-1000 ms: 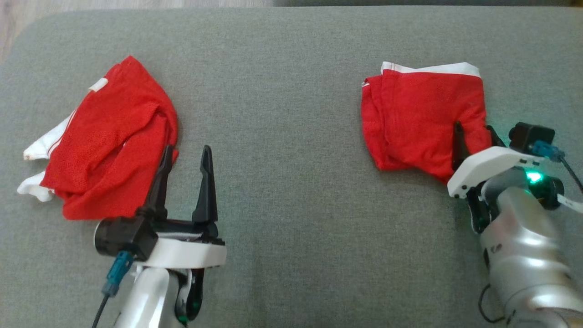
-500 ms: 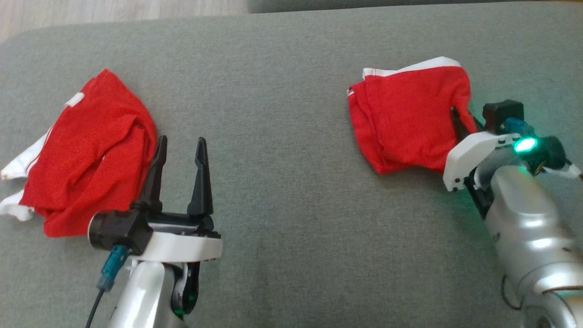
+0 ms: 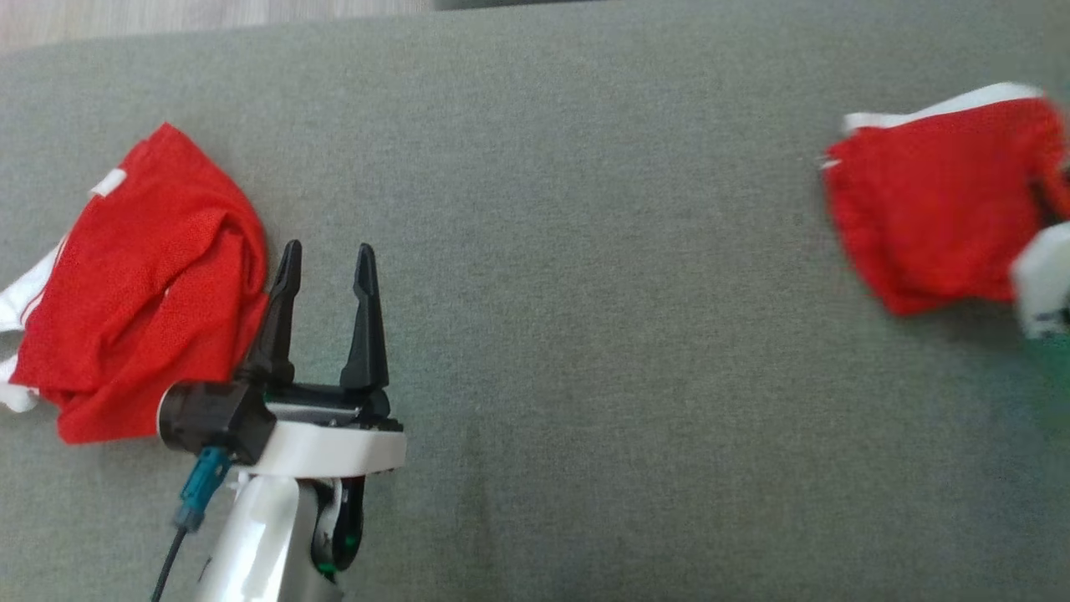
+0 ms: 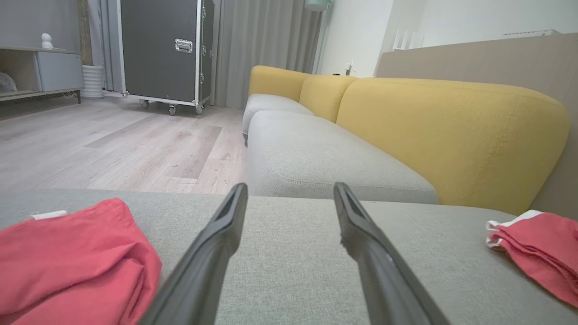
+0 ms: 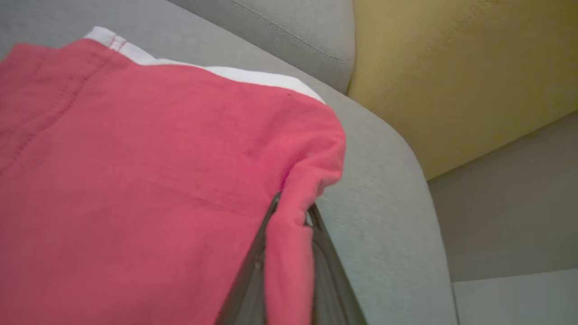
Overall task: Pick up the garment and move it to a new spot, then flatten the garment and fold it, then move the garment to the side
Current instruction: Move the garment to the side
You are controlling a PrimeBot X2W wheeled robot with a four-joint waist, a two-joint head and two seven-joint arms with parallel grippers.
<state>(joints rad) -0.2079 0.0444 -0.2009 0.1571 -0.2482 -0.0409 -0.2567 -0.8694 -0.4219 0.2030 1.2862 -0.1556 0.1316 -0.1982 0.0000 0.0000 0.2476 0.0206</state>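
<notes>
A folded red garment [image 3: 936, 217] with a white band lies at the far right of the grey cushion [image 3: 585, 334]. In the right wrist view my right gripper [image 5: 291, 212] is shut on a bunched edge of this garment [image 5: 158, 180], the cloth pinched between its dark fingers [image 5: 250, 275]. In the head view its white wrist [image 3: 1041, 280] is blurred at the frame edge. My left gripper [image 3: 328, 255] stands open and holds nothing, just right of a second, crumpled red garment [image 3: 142, 284]. The left wrist view shows the open left gripper [image 4: 290, 192] and both the crumpled [image 4: 67, 262] and folded [image 4: 537, 253] pieces.
A yellow backrest [image 4: 451, 135] rises behind the cushion, beyond its rounded right edge [image 5: 397, 180]. Another grey seat [image 4: 316, 158] continues farther on. Wooden floor [image 4: 113, 144] and a black wheeled case [image 4: 160, 49] lie beyond the cushion's far edge.
My right gripper has shut on the folded garment's edge and drawn it to the right. The camera has shifted too. The left gripper stays open beside the crumpled garment.
</notes>
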